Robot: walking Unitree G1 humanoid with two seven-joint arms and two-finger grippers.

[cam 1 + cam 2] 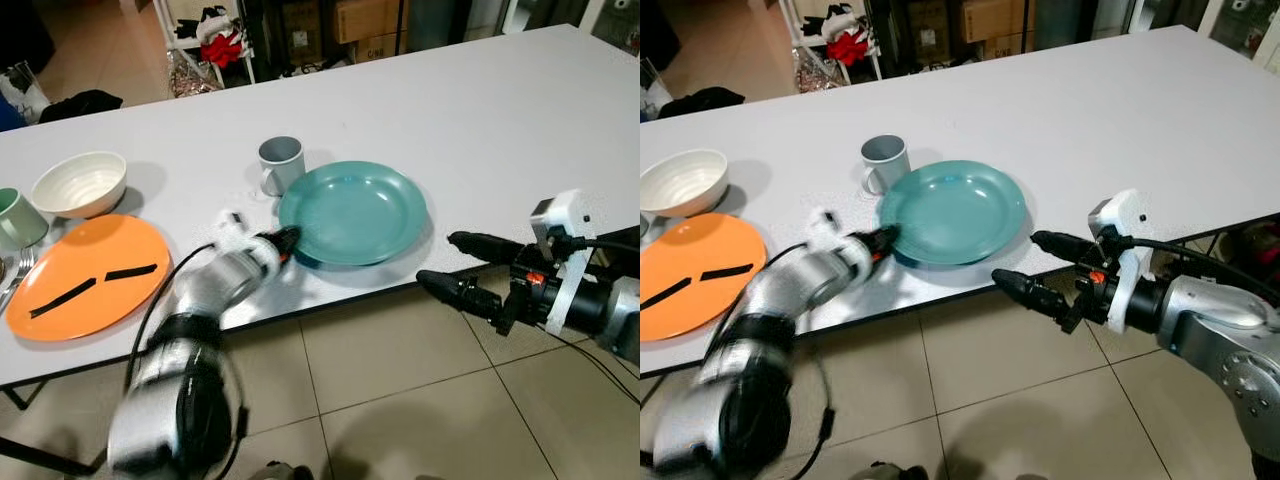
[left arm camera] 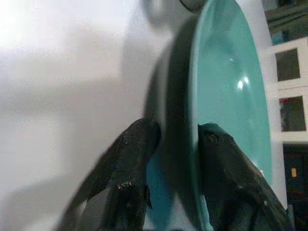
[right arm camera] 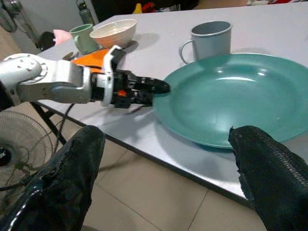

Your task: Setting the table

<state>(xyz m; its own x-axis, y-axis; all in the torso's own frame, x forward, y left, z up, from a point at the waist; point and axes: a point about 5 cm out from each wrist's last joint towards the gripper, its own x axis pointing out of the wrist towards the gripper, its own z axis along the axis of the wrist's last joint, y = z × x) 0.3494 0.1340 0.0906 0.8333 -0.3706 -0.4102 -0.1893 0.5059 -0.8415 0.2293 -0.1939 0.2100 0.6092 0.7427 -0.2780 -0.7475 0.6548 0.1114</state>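
Left hand (image 2: pixel 175 139) clamped on near rim of teal plate (image 1: pixel 355 210), arm blurred. Plate mid-bench (image 1: pixel 480 100), grey mug (image 1: pixel 280 163) at its 10 o'clock. Right hand (image 1: pixel 462 266) wide apart, off bench edge at plate's 4 o'clock.

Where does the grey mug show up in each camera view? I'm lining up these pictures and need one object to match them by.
Left eye view: grey mug at upper centre, just behind the teal plate.
Right eye view: mug left of centre, behind the plate's left rim.
Left wrist view: a blurred grey shape at the top edge, probably the mug.
Right wrist view: mug upper right, behind the plate.
Shared landmark: the teal plate.
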